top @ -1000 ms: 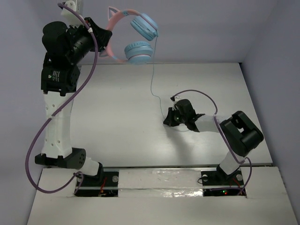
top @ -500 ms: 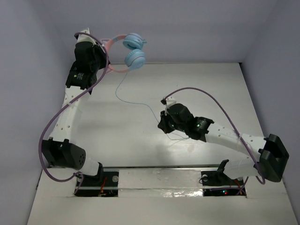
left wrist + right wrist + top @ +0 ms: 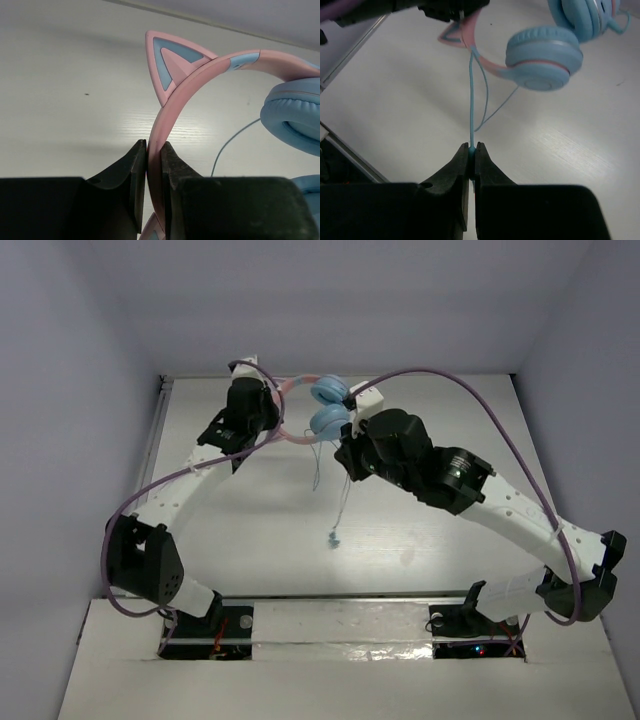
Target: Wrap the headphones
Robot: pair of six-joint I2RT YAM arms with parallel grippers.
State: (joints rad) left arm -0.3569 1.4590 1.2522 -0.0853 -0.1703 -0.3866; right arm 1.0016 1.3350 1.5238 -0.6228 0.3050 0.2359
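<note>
jaws pinch headband (image 3: 200, 75) (left gripper (image 3: 154, 150)) and cable (image 3: 471, 100) (right gripper (image 3: 472, 148)), hanging slack.

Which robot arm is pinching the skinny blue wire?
The right end effector pinches the cable; the left end effector clamps the pink headband instead.

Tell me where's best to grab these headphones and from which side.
The pink headband just below the cat ear, pinched across its flat faces as the left gripper does now. Come from the side away from the ear cups: the band is thin there, the cups too bulky.
</note>
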